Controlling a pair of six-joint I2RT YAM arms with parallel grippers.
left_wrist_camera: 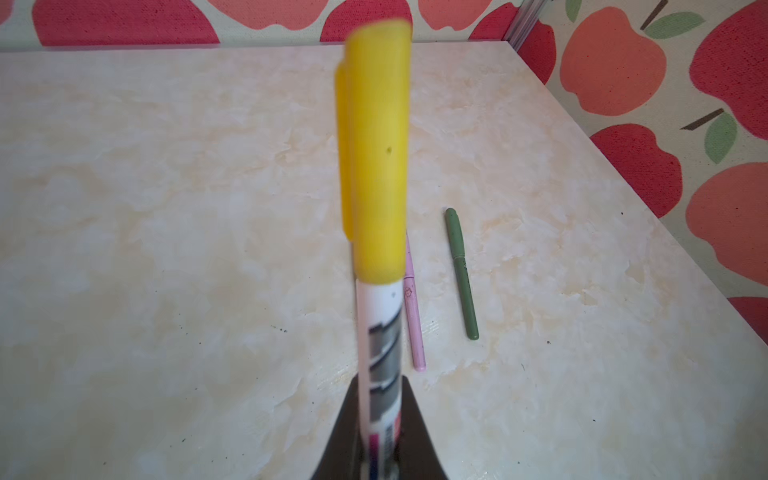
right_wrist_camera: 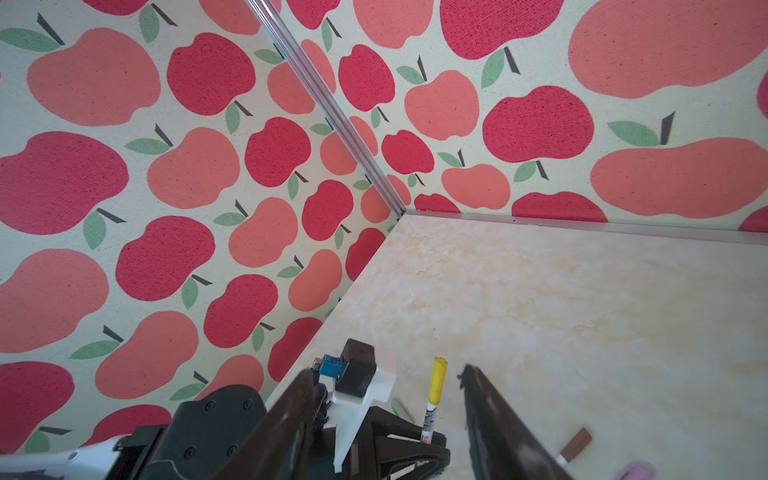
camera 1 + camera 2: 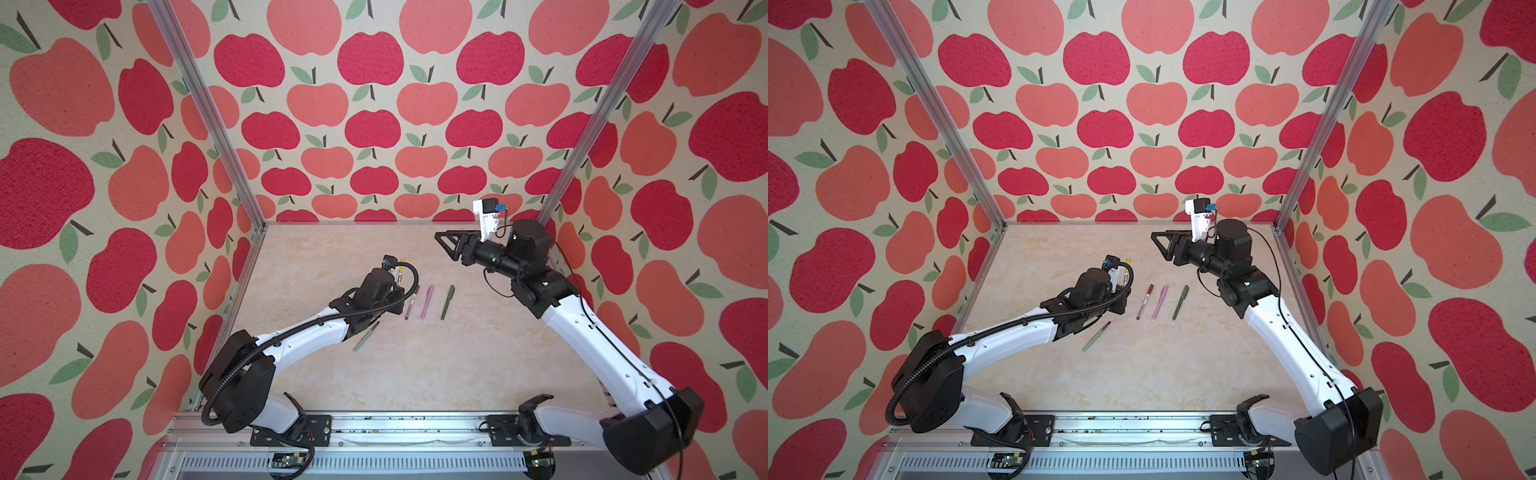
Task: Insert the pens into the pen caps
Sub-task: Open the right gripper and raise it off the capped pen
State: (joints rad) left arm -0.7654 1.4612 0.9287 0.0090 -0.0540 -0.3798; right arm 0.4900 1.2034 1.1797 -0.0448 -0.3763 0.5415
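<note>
Left wrist view: left gripper (image 1: pixel 380 419) clamped on a white pen (image 1: pixel 380 332) wearing its yellow cap (image 1: pixel 376 145); in both top views it sits left of centre; three capped pens (image 3: pixel 427 302) lie just right of it, a bare-tipped pale green pen (image 3: pixel 365 337) just below; right gripper (image 2: pixel 387 372) parted, empty, right of centre.

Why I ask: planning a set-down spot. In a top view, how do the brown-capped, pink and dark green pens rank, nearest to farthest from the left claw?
From the left claw:
1. brown-capped pen, just to its right.
2. pink pen, middle of the row.
3. dark green pen, row's right end.
</note>
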